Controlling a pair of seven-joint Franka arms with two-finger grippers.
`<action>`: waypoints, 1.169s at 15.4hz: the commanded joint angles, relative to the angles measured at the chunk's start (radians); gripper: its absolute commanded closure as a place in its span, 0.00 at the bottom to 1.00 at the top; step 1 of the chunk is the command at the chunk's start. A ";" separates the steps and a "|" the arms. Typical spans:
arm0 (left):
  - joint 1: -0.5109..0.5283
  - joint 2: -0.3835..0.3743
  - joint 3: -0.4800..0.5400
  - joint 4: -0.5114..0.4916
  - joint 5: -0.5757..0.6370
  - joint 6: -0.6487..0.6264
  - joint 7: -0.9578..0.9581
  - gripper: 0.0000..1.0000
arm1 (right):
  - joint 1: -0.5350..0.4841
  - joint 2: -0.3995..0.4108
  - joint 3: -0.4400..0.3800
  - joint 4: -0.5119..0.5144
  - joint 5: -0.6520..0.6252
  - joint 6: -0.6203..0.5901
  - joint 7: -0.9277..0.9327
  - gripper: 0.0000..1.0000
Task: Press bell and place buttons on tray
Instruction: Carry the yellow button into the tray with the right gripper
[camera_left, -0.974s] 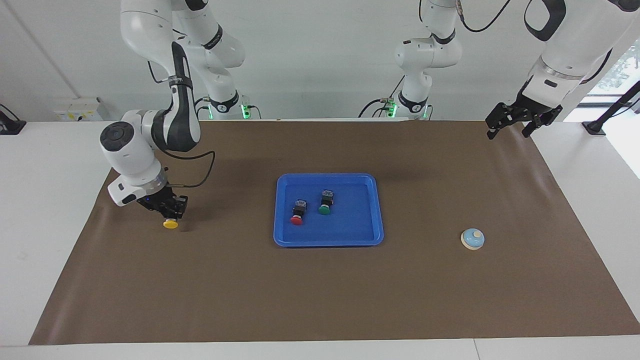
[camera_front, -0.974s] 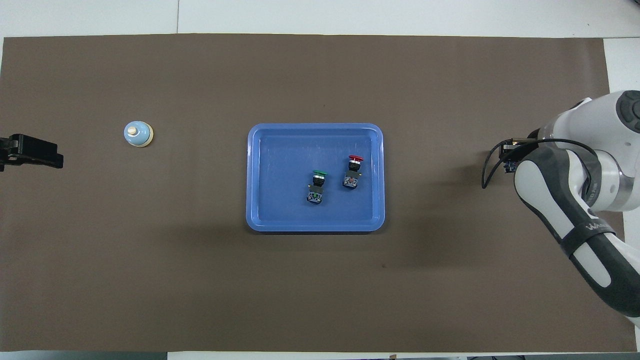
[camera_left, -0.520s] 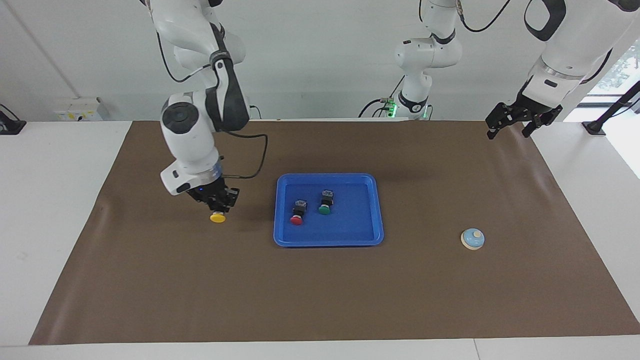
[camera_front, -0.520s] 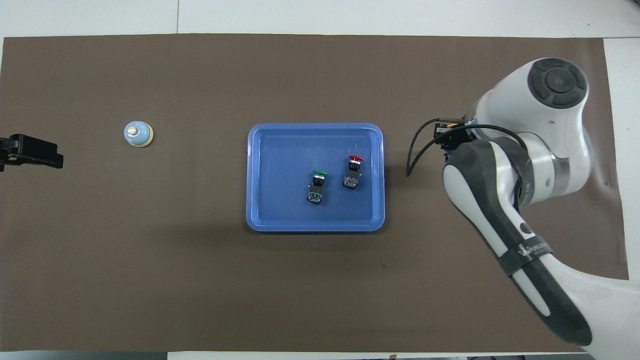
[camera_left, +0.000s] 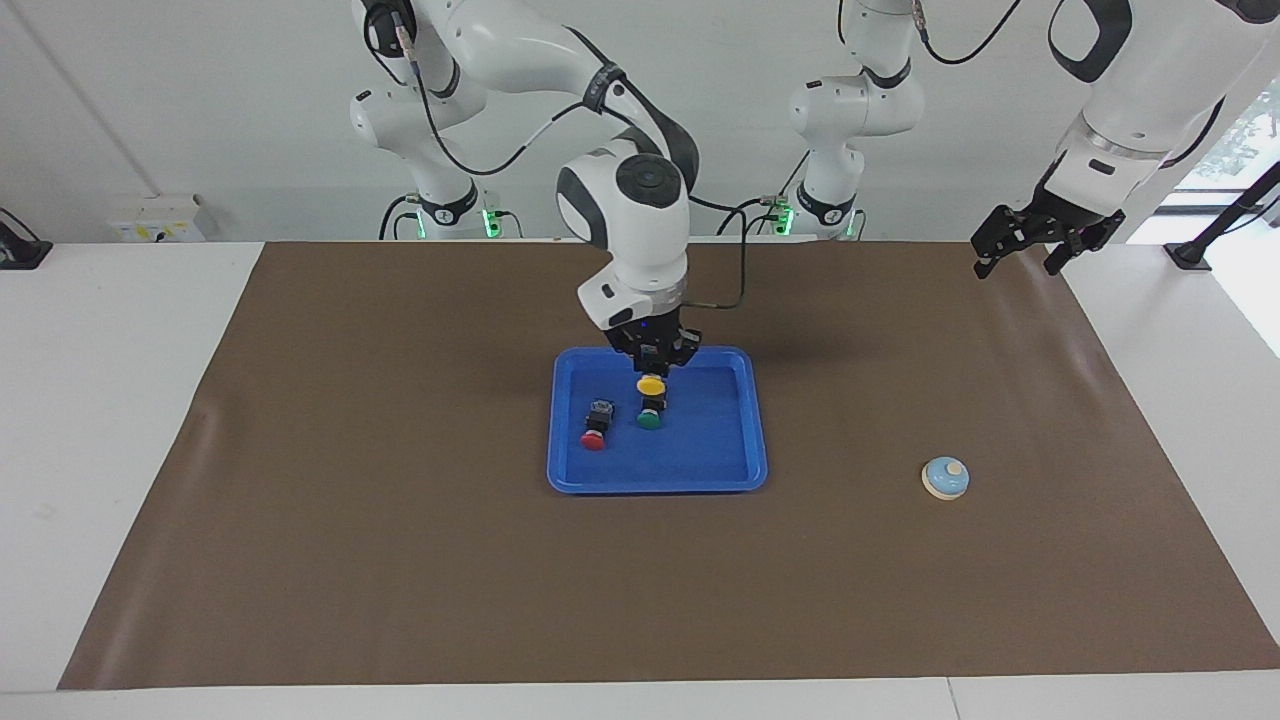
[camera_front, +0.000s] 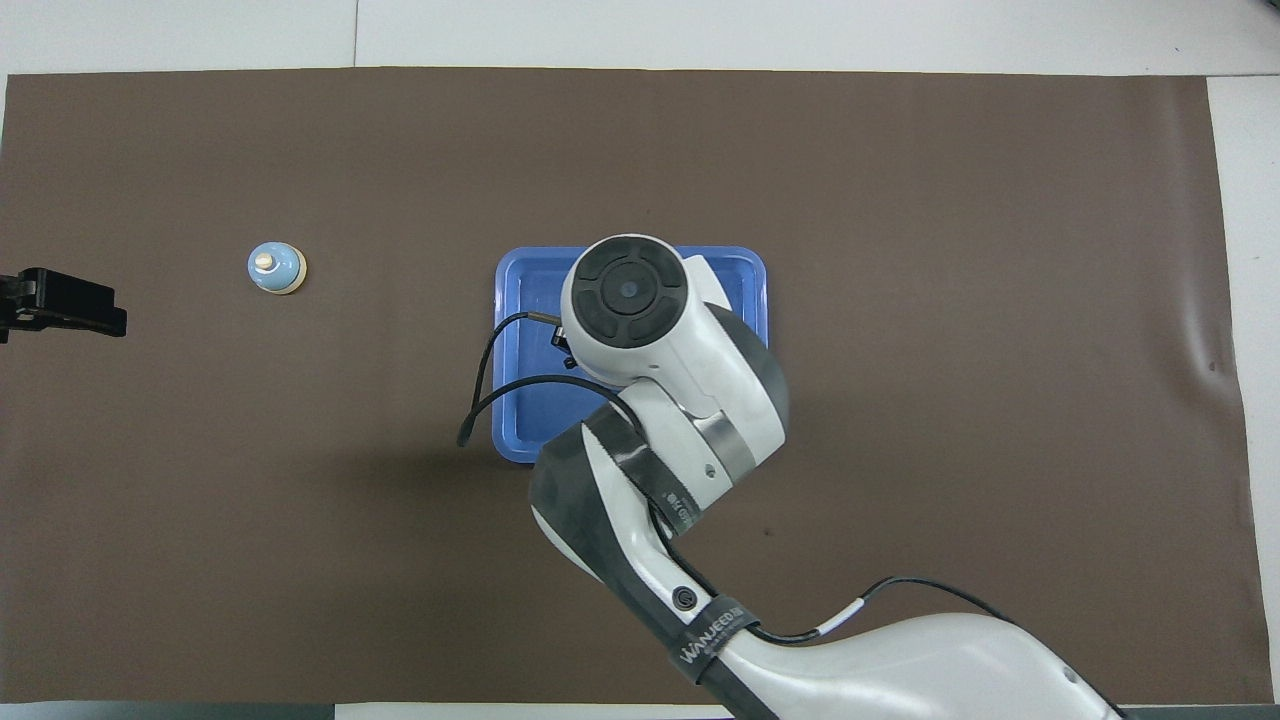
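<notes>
Facing view shows the right tool (camera_left: 652, 362) gripping the yellow-capped black push-button (camera_left: 651, 385) above the shallow bright-blue plastic tray (camera_left: 735, 478), over its middle. Placing is in hand; next, I judge, lowering calls for bare floor beside the green-capped button (camera_left: 649, 419) and red-capped button (camera_left: 594, 436). The left tool (camera_left: 1030, 240) waits with fingers spread, over the brown surface (camera_left: 400, 560) edge; the light-blue domed bell (camera_left: 945, 477) sits toward its end.

A robotics lab is shown: two white robot arms (camera_left: 640, 200) are mounted at a white table (camera_left: 110, 400) covered with a brown mat (camera_left: 400, 550), and bare white walls (camera_left: 180, 100) and trailing cables (camera_left: 745, 215) are seen.
</notes>
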 joint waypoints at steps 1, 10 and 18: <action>0.003 -0.015 0.002 -0.016 -0.011 -0.010 -0.002 0.00 | 0.036 0.091 -0.008 0.054 0.007 0.088 0.045 1.00; 0.003 -0.015 0.001 -0.016 -0.011 -0.010 -0.002 0.00 | 0.072 0.208 -0.011 0.069 0.000 0.152 0.068 1.00; 0.003 -0.015 0.001 -0.017 -0.011 -0.010 -0.002 0.00 | 0.053 0.122 -0.023 0.073 0.014 0.027 0.101 0.00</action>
